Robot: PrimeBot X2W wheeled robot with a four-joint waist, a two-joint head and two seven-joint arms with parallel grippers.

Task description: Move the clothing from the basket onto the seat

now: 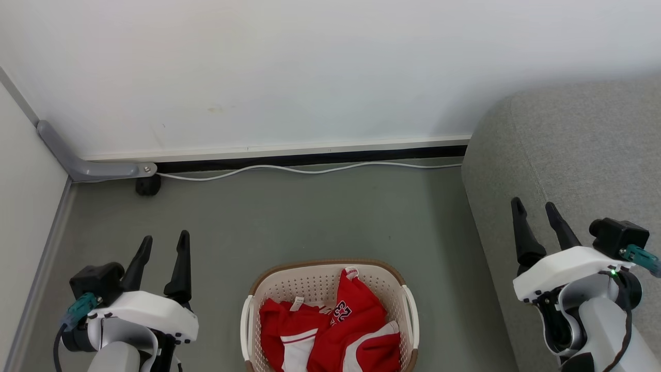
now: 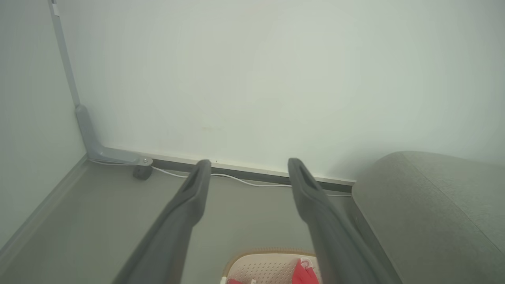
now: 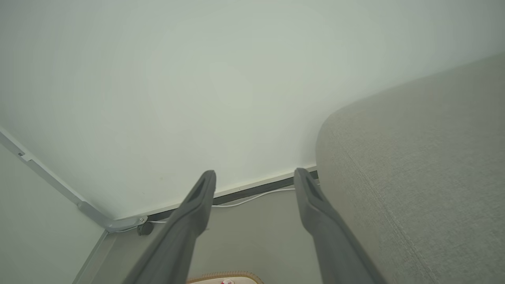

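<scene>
The floor's (image 1: 310, 217) basket (image 1: 320, 263) sits between left gripper (image 1: 165, 236) and right gripper (image 1: 533, 203).

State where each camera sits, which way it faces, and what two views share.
Head view: on the head, looking forward and down at the basket of clothing; left gripper and right gripper, open.
Left wrist view: left wrist, facing the wall along its fingers.
Right wrist view: right wrist, facing wall and seat along its fingers.
Both wrist views share the white cable.
</scene>
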